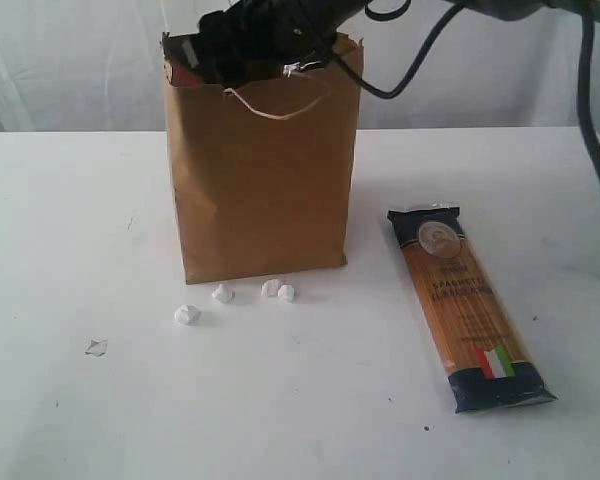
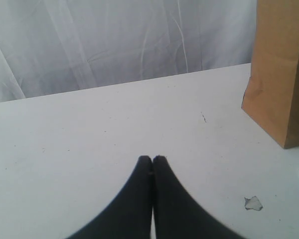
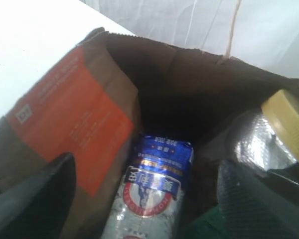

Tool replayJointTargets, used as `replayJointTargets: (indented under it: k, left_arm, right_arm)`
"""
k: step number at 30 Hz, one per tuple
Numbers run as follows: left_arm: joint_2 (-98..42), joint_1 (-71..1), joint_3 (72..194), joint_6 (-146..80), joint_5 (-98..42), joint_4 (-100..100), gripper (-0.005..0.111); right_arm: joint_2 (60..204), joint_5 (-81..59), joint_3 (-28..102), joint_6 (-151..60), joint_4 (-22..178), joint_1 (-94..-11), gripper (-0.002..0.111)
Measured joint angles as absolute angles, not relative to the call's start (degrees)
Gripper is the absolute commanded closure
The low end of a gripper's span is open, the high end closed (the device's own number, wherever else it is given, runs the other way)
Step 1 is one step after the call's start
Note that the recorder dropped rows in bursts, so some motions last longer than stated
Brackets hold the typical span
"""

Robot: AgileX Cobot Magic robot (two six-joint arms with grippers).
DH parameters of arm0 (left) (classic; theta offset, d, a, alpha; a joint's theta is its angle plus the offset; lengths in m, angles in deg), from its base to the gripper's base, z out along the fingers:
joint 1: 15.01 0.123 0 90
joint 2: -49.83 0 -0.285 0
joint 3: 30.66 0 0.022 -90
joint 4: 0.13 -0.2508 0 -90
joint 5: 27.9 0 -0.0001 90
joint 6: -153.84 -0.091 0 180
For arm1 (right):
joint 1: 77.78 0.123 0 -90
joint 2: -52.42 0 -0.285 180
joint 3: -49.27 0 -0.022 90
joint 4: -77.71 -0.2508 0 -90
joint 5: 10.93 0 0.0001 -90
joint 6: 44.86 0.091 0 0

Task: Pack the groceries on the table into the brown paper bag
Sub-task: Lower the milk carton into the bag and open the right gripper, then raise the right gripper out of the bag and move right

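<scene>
**Brown paper bag** [image 1: 260, 180], 1. It stands upright on the table [image 1: 70, 220], midway along the rear edge.

**Contents visible from the right wrist view**, 2:
- 1 blue-and-white container [image 3: 157, 184], just beside the side wall with an orange label. It is the can.
- 1 gold-lidded jar [image 3: 285, 122], at the opposite wall.

The rest of the bag's floor is hidden.

**Spaghetti packet** [image 1: 468, 310], 1. It lies flat toward the front right corner, well apart from the bag, and is the only grocery lying outside it.

**White scraps** [image 1: 222, 293], 4, just before the bag's foot, and 1 clear flake [image 1: 96, 347] toward the front left corner. None of these is for packing.

**Pincers**, 2:
- The right gripper [image 3: 147, 167] sits in the bag's mouth with jaws wide apart and nothing clamped.
- The left gripper [image 2: 152, 159] hovers over bare table with jaws pressed together, empty.

**Hazards**, 2:
- When you lift the right gripper out, a finger could hook the cord handle [image 1: 275, 108] or the ragged rim and drag or tip the bag.
- The packet is long and the bag is crowded. Fed in aslant, it may jam on the jar, stick out and lever the light bag over.
</scene>
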State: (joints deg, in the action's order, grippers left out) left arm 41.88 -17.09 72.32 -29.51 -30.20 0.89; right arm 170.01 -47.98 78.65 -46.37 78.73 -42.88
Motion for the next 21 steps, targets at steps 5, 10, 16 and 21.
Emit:
replayJointTargets:
  k: [5,10,16,21]
  left_arm:
    - [41.9,-17.1,72.3,-29.5,-30.2,0.9,0.107]
    - [41.9,-17.1,72.3,-29.5,-30.2,0.9,0.107]
    - [41.9,-17.1,72.3,-29.5,-30.2,0.9,0.107]
    - [41.9,-17.1,72.3,-29.5,-30.2,0.9,0.107]
  right_arm:
    - [169.0,-50.6,78.6,-42.2,83.2,-42.9,0.042]
    - [167.7,-51.3,78.6,-41.9,83.8,-42.9,0.042]
    - [165.9,-52.5,78.6,-41.9,84.7,-42.9,0.042]
    - [164.9,-56.0,78.6,-41.9,86.9,-42.9,0.042]
